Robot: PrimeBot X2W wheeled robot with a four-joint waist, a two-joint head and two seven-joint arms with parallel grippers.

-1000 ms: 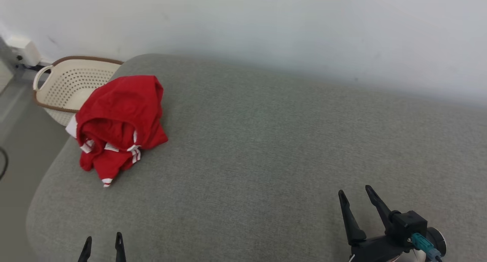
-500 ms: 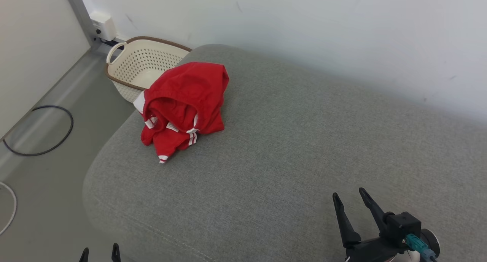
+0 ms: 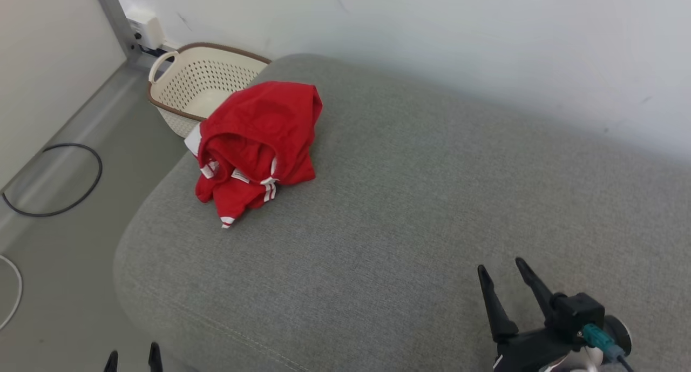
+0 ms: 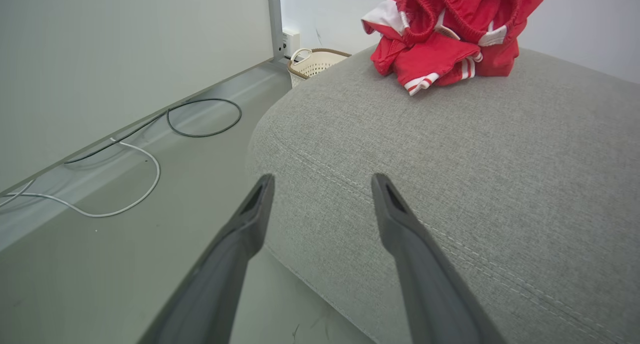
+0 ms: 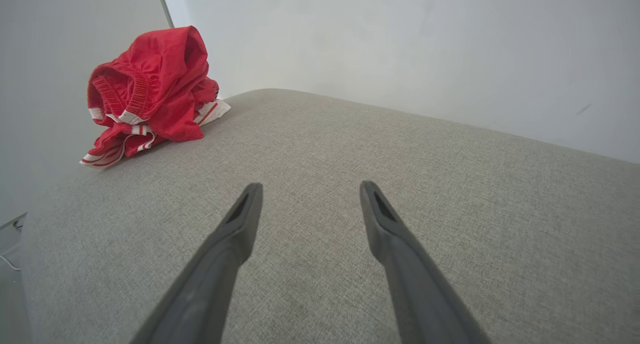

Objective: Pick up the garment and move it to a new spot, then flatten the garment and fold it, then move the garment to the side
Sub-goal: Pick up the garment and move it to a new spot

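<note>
A crumpled red garment with white stripes lies bunched near the far left corner of the grey cushion. It also appears at the top of the left wrist view as the red garment, and at the upper left of the right wrist view. My left gripper stands open at the bottom edge, off the cushion's near left corner and over the floor. My right gripper is open above the cushion's near right part. Both hold nothing and are far from the garment.
A cream perforated laundry basket with a brown rim stands on the floor behind the cushion's left corner, beside the garment. A black cable loop and a white cable lie on the grey floor at left. A white wall runs behind.
The head camera has swung left, so the scene shifted right, bringing floor and cables into view. The garment has not moved. The right gripper stays in much the same spot in the view.
</note>
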